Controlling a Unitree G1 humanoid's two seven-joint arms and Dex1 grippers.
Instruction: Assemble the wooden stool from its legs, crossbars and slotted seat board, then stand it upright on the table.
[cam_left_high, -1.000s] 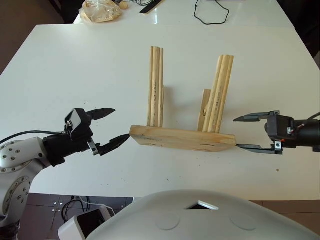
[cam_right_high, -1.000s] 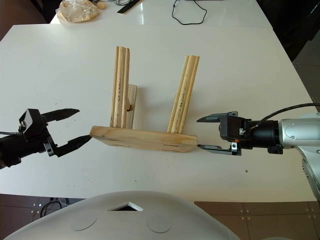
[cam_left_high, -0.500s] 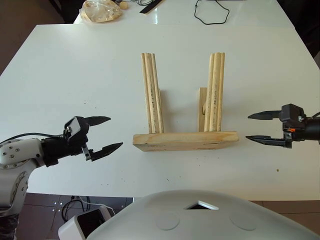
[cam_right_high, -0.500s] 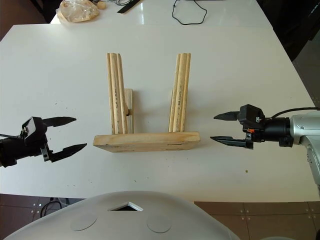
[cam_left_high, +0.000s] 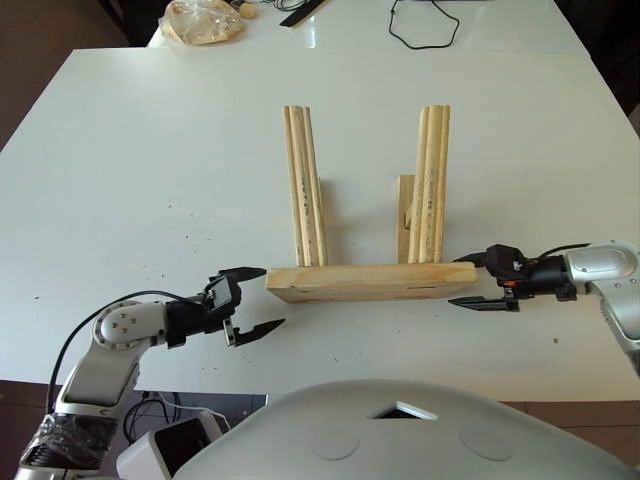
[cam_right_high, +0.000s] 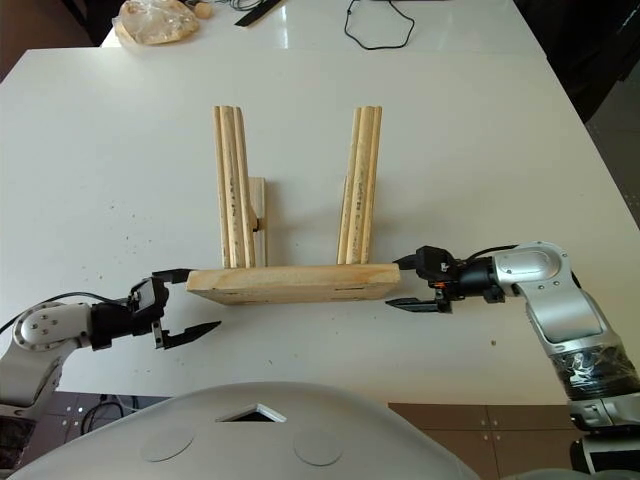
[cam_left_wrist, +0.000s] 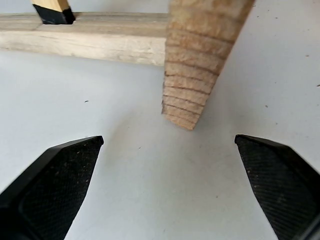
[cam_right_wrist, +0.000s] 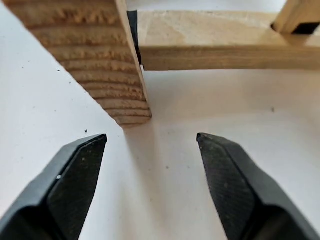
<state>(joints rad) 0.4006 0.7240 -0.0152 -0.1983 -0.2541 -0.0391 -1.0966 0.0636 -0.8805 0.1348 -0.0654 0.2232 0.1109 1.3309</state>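
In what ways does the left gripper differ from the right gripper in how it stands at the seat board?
The left gripper gapes wider than the right gripper. The left gripper's near finger lies well clear of the seat board; the right gripper's runs close along its front edge. Both are open, one at each end of the board.

seat board (cam_left_high: 365, 281): bare pale wood, rough end grain | legs (cam_left_high: 303, 185): same wood, ribbed | desk (cam_left_high: 150, 150): glossy smooth white | my left claw (cam_left_high: 271, 296) fingers (cam_left_wrist: 55, 175): matt black, fine-textured
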